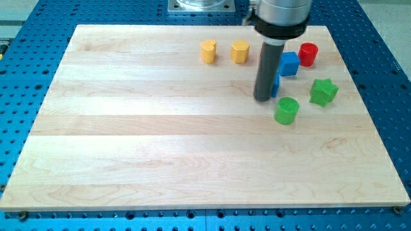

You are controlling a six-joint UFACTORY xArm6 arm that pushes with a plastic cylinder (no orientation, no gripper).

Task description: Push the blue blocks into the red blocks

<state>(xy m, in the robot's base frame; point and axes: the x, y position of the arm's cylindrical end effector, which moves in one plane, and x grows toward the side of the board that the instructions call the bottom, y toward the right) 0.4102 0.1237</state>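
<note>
Rod stands upright over the wooden board (160, 147), and my tip (263, 99) rests on the wood at the view's right of centre. I have no claw on this rig, only the bare rod, so nothing opens, closes or holds.

Just to the view's right of my tip, touching or nearly touching the rod, a second blue block (275, 86) peeks out as a thin strip; its shape and long axis I cannot tell. Up and to the right of my tip sits the blue cube (289, 64), slightly rotated so that one corner points toward the view's bottom. Touching or just beside it, further right, is the red cylinder (308, 54), upright.

Below and right of my tip stands a green cylinder (286, 110); a green star (323, 92) lies further right. Two yellow blocks (208, 51) (239, 51) sit up and left of my tip, near each other.
</note>
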